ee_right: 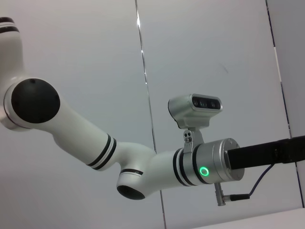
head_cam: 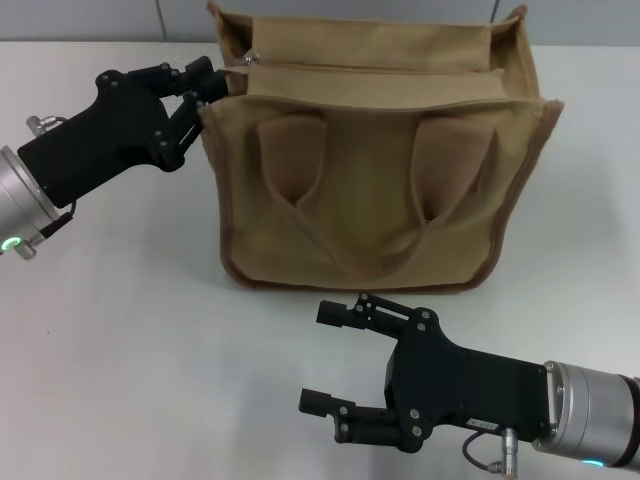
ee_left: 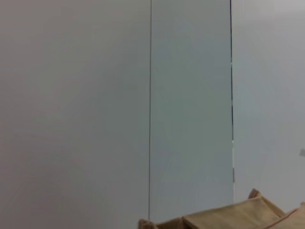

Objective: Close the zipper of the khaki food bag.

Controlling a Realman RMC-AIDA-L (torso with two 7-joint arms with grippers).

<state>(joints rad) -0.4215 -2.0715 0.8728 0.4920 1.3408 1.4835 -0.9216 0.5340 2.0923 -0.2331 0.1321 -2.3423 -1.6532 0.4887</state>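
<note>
The khaki food bag stands upright in the middle of the white table, with its handles hanging down its front. The zipper runs across the top panel, and its silver pull tab sits at the left end. My left gripper is at the bag's upper left corner, shut on the fabric edge just left of the pull tab. My right gripper is open and empty, low over the table in front of the bag and apart from it. The left wrist view shows only the bag's top edge.
The white table stretches around the bag. A grey panelled wall stands behind. The right wrist view shows my left arm with its wrist camera against that wall.
</note>
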